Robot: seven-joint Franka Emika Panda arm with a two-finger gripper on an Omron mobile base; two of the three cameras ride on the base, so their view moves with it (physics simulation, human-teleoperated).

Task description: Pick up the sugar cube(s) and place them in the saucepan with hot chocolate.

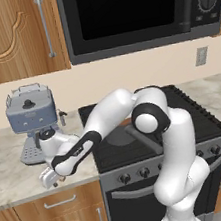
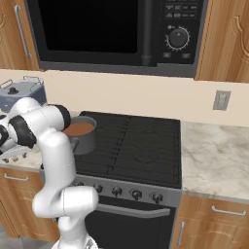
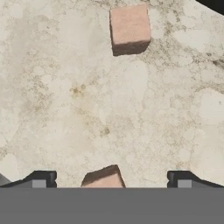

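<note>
Two tan sugar cubes lie on the marble counter. In the hand view one sugar cube [image 3: 103, 178] sits between the dark fingertips [image 3: 41, 179] of my open gripper [image 3: 111, 180], untouched on either side. The other sugar cube [image 3: 129, 28] lies further ahead on bare stone. From the left base view the gripper [image 1: 54, 183] hangs low over the counter, left of the stove near the front edge. The saucepan with hot chocolate [image 2: 80, 133] stands on the stove's left front burner, with brown liquid inside; my arm covers most of it in the left base view.
A blue-grey espresso machine [image 1: 31, 117] stands at the back of the left counter, behind the gripper. The black stove [image 2: 131, 146] lies to the right, with a microwave [image 2: 112, 34] above it. More marble counter [image 2: 214, 155] extends right of the stove.
</note>
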